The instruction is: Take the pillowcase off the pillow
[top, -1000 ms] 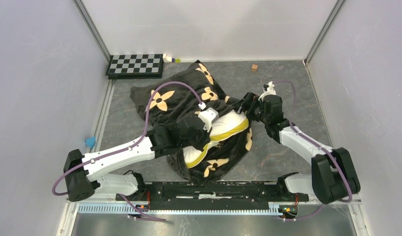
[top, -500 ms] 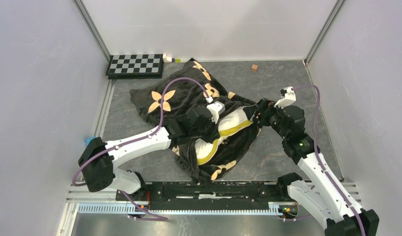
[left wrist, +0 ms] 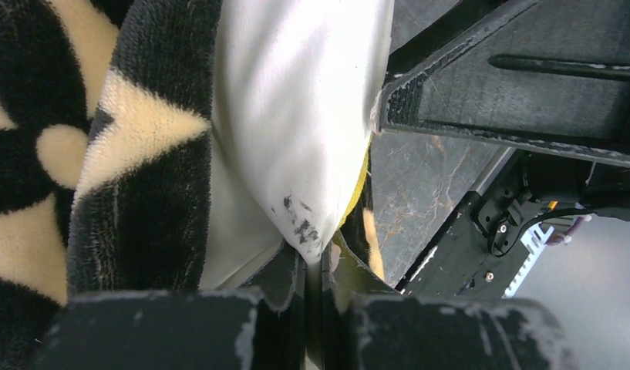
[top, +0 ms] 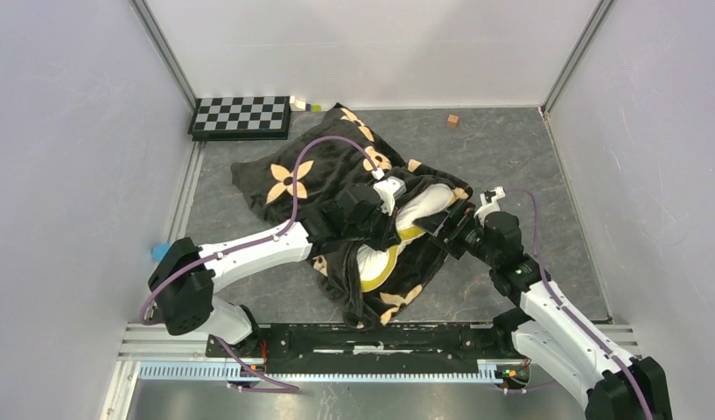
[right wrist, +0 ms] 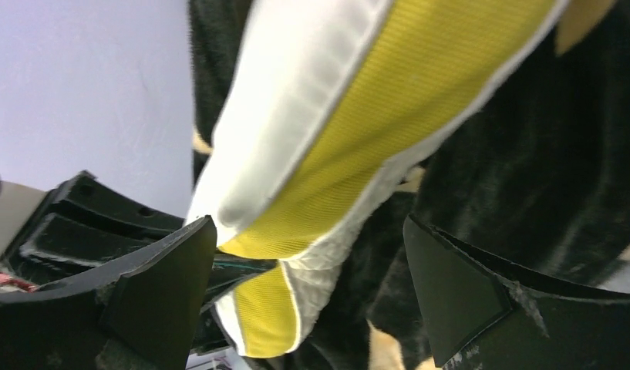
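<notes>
Over the last second the right gripper (top: 439,227) has swung from the far side of the exposed pillow (top: 426,202) end down to its near right side, its arm folding in toward the base, while the left gripper (left wrist: 311,297) has pushed a little further right across the pillowcase (top: 288,179). The strip of white and yellow on show has hardly grown, so I judge the task barely under way, with the arms re-setting their holds rather than stripping the cover. In the left wrist view the left gripper is clamped on a smudged white fold in the middle of the pillow's exposed part, black plush lying against its left side. In the right wrist view the right gripper's 2 fingers (right wrist: 157,293) stand wide apart, holding nothing, with the pillow's yellow band (right wrist: 389,100) and a fold of the case between them. The pillowcase lies crumpled in the middle of the table (top: 529,157), its closed corner toward the checkerboard (top: 240,115) at the back and its mouth toward the right arm; most of the pillow sits inside it, only 1 end poking out of the mouth. With the left pinning the pillow, the open right seems placed to take the hem and draw it off, though it may catch the pillow instead
</notes>
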`<state>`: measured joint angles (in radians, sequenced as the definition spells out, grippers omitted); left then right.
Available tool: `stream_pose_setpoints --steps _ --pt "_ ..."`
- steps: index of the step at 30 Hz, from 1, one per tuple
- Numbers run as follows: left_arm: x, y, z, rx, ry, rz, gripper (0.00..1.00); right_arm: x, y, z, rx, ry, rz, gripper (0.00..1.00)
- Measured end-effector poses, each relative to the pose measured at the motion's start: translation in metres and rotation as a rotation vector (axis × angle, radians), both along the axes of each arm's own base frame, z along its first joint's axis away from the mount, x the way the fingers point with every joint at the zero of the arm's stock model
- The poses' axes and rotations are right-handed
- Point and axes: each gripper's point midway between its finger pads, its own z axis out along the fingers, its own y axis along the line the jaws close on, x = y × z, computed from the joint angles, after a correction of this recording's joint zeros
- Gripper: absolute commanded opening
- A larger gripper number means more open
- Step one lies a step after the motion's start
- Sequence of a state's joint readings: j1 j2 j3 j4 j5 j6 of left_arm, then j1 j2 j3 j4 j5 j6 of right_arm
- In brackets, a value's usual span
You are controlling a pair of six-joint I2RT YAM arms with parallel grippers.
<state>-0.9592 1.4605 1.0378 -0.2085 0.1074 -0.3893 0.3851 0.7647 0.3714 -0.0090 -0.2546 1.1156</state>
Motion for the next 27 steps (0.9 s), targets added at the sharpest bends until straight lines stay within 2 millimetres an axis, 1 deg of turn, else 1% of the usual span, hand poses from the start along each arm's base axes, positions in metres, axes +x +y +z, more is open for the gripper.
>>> stream_pose_setpoints --steps 2,5,7,8,9,12,13,14,15,16,17,18,19,20,21,23,24,25,27 --pt "-0.001 -0.003 0.000 -0.011 0.008 -0.004 0.02 0.001 0.004 0.007 0.032 -0.011 -0.002 0.98" --pt "-0.004 -0.009 0.006 -0.050 0.021 -0.030 0.02 0.006 0.008 0.016 0.068 -0.028 -0.014 0.98" --pt "-0.008 -0.016 0.011 -0.088 0.035 -0.065 0.02 0.007 0.010 0.017 0.076 -0.029 -0.020 0.98" --pt "-0.010 -0.019 0.013 -0.107 0.039 -0.083 0.02 0.008 0.011 0.016 0.078 -0.024 -0.025 0.94" --pt "-0.013 -0.025 0.017 -0.136 0.047 -0.112 0.02 0.009 0.013 0.013 0.077 -0.017 -0.029 0.85" --pt "-0.021 -0.032 0.026 -0.191 0.063 -0.162 0.03 0.009 0.018 0.008 0.082 0.009 -0.024 0.49" --pt "-0.022 -0.033 0.026 -0.198 0.067 -0.167 0.06 0.009 0.021 0.009 0.094 0.009 -0.019 0.39" --pt "-0.023 -0.032 0.024 -0.198 0.073 -0.171 0.12 0.009 0.023 0.010 0.096 0.002 -0.014 0.31" --pt "-0.023 -0.031 0.022 -0.195 0.077 -0.170 0.18 0.008 0.025 0.012 0.109 -0.004 -0.011 0.18" --pt "-0.023 -0.030 0.020 -0.189 0.081 -0.168 0.26 0.008 0.025 0.012 0.111 -0.011 -0.009 0.11" --pt "-0.023 -0.029 0.019 -0.180 0.083 -0.162 0.33 0.007 0.026 0.012 0.119 -0.015 -0.011 0.07" --pt "-0.022 -0.027 0.017 -0.169 0.085 -0.155 0.38 0.007 0.025 0.010 0.118 -0.022 -0.014 0.04" --pt "-0.022 -0.025 0.015 -0.158 0.087 -0.145 0.44 0.008 0.024 0.007 0.112 -0.024 -0.022 0.03" --pt "-0.020 -0.023 0.015 -0.141 0.084 -0.131 0.53 0.009 0.022 0.002 0.100 -0.021 -0.031 0.02" --pt "-0.019 -0.020 0.017 -0.123 0.078 -0.116 0.58 0.010 0.021 -0.003 0.084 -0.012 -0.036 0.00" --pt "-0.016 -0.016 0.026 -0.108 0.056 -0.095 0.64 0.012 0.020 -0.012 0.046 0.004 -0.036 0.00" --pt "-0.014 -0.014 0.034 -0.107 0.035 -0.083 0.68 0.013 0.020 -0.016 0.021 0.015 -0.030 0.00" --pt "-0.013 -0.011 0.043 -0.111 0.014 -0.071 0.70 0.014 0.020 -0.017 -0.003 0.023 -0.023 0.00" --pt "-0.010 -0.001 0.057 -0.112 -0.026 -0.034 0.73 0.019 0.022 -0.013 -0.044 0.019 -0.006 0.00"
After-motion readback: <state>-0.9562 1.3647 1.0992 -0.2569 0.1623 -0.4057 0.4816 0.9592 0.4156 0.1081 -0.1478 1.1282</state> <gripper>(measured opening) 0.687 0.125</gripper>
